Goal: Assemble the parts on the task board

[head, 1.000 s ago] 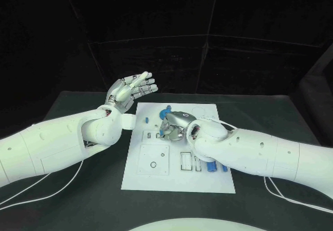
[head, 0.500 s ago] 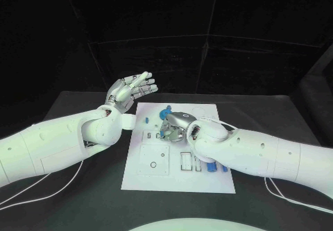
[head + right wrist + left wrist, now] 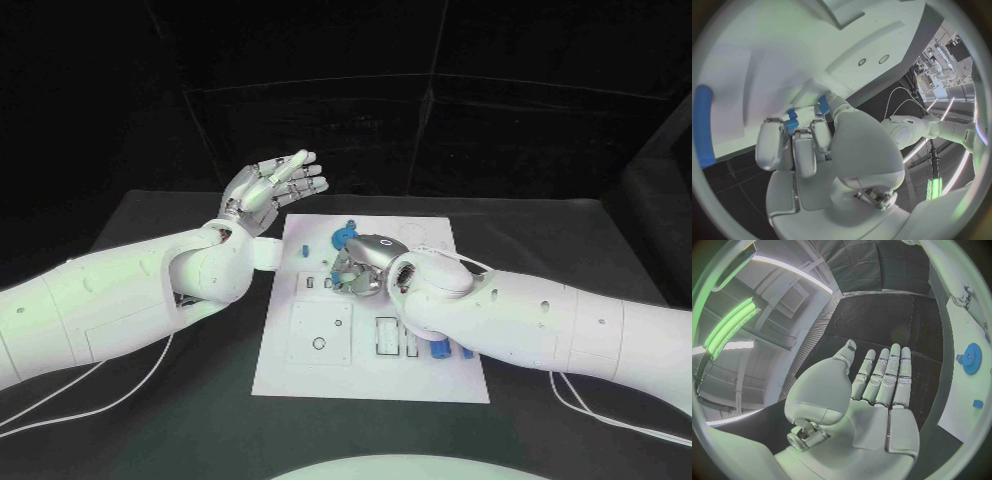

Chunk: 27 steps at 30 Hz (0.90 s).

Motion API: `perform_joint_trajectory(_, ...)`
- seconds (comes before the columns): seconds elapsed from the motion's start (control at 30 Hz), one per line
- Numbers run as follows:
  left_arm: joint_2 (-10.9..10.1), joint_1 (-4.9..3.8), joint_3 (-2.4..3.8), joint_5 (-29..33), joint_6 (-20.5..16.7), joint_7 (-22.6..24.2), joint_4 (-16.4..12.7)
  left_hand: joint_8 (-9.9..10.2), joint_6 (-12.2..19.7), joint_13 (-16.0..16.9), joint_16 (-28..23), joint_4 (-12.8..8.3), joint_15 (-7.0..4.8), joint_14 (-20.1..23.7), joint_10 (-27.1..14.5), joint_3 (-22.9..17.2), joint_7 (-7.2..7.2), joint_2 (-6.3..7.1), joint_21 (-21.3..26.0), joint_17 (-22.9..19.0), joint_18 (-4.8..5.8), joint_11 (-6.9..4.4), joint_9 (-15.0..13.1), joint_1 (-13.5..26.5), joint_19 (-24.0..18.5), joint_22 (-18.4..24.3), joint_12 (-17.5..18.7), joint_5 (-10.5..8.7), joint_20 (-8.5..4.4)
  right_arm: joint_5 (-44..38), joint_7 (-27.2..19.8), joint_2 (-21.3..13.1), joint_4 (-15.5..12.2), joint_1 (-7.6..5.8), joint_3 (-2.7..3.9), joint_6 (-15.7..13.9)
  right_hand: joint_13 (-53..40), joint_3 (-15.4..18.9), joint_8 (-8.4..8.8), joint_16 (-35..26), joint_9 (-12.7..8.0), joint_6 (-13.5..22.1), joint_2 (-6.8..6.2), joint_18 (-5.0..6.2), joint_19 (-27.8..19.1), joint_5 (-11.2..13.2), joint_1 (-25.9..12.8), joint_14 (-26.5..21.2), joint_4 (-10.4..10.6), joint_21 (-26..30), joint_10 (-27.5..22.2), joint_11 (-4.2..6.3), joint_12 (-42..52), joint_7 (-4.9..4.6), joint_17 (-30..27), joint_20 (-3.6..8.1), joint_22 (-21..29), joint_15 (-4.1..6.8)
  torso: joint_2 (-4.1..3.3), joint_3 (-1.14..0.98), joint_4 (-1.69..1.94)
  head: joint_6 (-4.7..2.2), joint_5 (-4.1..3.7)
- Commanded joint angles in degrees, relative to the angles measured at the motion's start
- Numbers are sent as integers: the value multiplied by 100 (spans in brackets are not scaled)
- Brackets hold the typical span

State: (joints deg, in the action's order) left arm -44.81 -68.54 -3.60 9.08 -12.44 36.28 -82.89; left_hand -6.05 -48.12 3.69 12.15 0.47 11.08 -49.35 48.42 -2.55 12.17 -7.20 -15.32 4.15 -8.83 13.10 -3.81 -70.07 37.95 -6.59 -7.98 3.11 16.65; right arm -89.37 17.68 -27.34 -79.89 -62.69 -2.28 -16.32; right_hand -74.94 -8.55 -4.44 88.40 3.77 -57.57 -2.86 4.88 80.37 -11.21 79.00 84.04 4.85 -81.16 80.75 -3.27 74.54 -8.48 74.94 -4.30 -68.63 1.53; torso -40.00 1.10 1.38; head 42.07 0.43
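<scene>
The silver left hand (image 3: 271,186) is held open and empty, raised off the white rectangular task board's (image 3: 372,375) far left corner. A small blue plastic part (image 3: 792,121) is pinched in the curled fingers of the silver right hand (image 3: 361,265) over the board's far half.

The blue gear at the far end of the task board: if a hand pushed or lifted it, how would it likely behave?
The blue gear looks like a flat toothed disc, so it is probably stiff and light. Flat on the task board it should slide rather than tip; set on edge it could roll. Its thin rim may be awkward for fingers, though the teeth should give some grip. The left hand is raised and empty.
</scene>
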Motion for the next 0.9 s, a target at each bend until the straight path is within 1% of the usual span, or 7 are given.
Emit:
perform_joint_trajectory(0.03, -2, -9, 6, 3, 68, 42, -5, 35, -33, -4, -25, -8, -10, -40, 31, 7, 387, -40, -13, -7, -94, 9, 1, 21, 45, 7, 34, 14, -8, -40, 155, -2, 32, 38, -36, 135, -132, -8, 17, -33, -5, 45, -14, -75, 2, 18, -27, 504, -22, -4, -33, 1, -23, 6, 1088, -56, 8, -44, -1, 0, 2, 3, 6)
perform_joint_trajectory(0.37, -3, -9, 6, 3, 67, 37, -3, 35, -33, -4, -25, -8, -10, -40, 31, 7, 387, -40, -13, -7, -94, 9, 1, 21, 45, 7, 34, 14, -8, -42, 173, 9, 36, 38, -36, 97, -112, -2, 37, -39, -3, 89, -35, -72, -4, 42, -56, 501, -16, 1, -52, -14, -49, -8, 1075, -71, 18, -58, -2, 0, -3, 9, 17)
perform_joint_trajectory(0.5, -2, -9, 6, 3, 70, 34, 1, 35, -33, -4, -25, -8, -10, -40, 31, 7, 387, -40, -13, -7, -94, 9, 1, 21, 45, 7, 34, 14, -8, -43, 194, 9, 32, 39, -36, 45, -29, 23, 84, -44, -7, 283, -85, -72, -6, 136, -120, 499, 3, 2, -122, -49, -152, -44, 1068, -105, 17, -90, 1, -1, -1, 16, 16)
perform_joint_trajectory(0.53, -2, -9, 6, 3, 71, 34, 2, 35, -33, -4, -25, -8, -10, -40, 31, 7, 387, -40, -13, -7, -94, 9, 1, 21, 45, 7, 34, 14, -8, -43, 194, 9, 29, 39, -36, 6, -5, 40, 95, -47, -17, 414, -111, -72, -7, 190, -141, 498, 12, 3, -145, -67, -183, -65, 1062, -116, 19, -104, 1, 0, -2, 16, 17)
perform_joint_trajectory(0.63, -2, -9, 6, 3, 74, 34, 4, 35, -33, -4, -25, -8, -10, -40, 31, 7, 387, -40, -13, -7, -94, 9, 1, 21, 45, 7, 34, 14, -8, -43, 168, 5, 14, 41, -36, -187, 54, 95, 97, -56, -18, 698, -200, -71, -12, 306, -202, 493, 62, 7, -200, -117, -255, -118, 1045, -152, 26, -146, -1, -1, -3, 14, 17)
perform_joint_trajectory(0.77, -5, -9, 5, 3, 92, 39, 16, 18, -98, 3, -46, -18, -19, -56, 89, -3, 351, -54, -7, -13, -98, -15, -9, 32, 52, 27, 20, 15, -10, -59, -45, -32, -50, 56, -35, -669, 349, 112, 75, -79, -15, 1209, -363, -66, -26, 238, -182, 482, 264, 15, -430, -190, -586, -197, 1002, -215, 43, -210, 1, -5, -6, 5, 17)
perform_joint_trajectory(0.9, -8, -9, 5, -22, 125, 34, 39, -20, -229, 5, -47, -34, -58, -143, 227, -21, 279, -70, -18, -9, -129, -73, -16, 42, 99, 47, -13, 16, -15, -67, -337, -125, -186, 68, -34, -1089, 374, 86, 30, -87, -1, 1369, -440, -62, -35, 172, -69, 478, 405, 20, -435, -196, -591, -207, 988, -231, 55, -219, 1, -8, -3, -1, 31)
